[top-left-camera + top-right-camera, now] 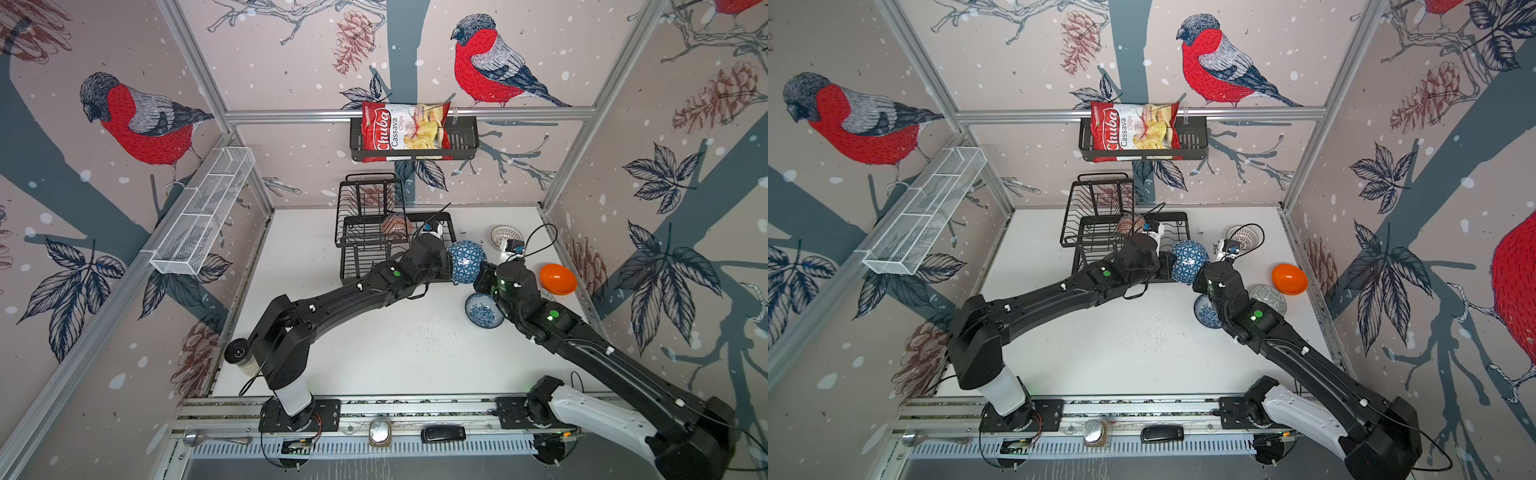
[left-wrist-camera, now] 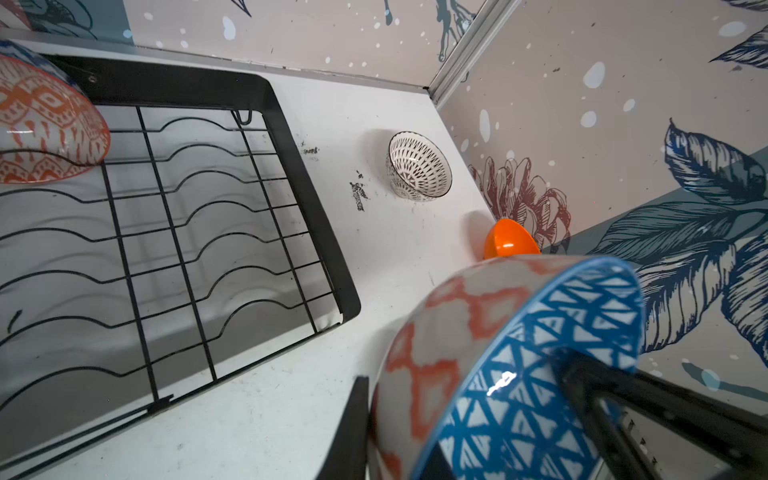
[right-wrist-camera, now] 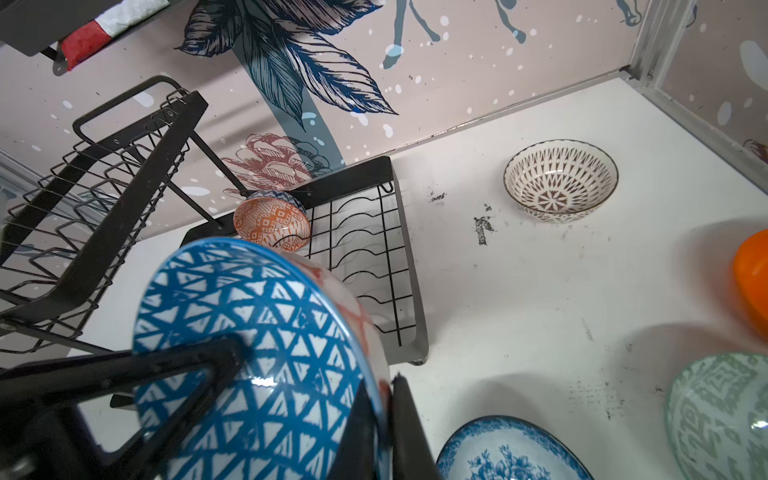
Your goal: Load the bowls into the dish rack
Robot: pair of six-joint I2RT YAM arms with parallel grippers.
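The blue bowl (image 1: 465,259) hung on edge just right of the rack (image 2: 291,166). It was well clear of the table. It hid most of both claws. The left gripper (image 2: 461,374) was pinched shut on its rim, one finger on the blue face and one on the orange-marked outside. The right gripper (image 3: 316,365) was clamped on the opposite rim in the same way. In both top views the fingertips were lost behind bowl and wrists.

The orange-white bowl (image 3: 272,222) sat in the rack's base tray, half screened by the upper tier's wires. Right of the rack, the lattice bowl (image 3: 561,178) stood clear. The orange bowl (image 1: 558,278) was cut off in the right wrist view. The floral bowl (image 1: 482,311) and grey bowl (image 1: 1268,297) lay partly under the right arm.

The left arm stretched over the rack's front. The right arm reached in from farther right.
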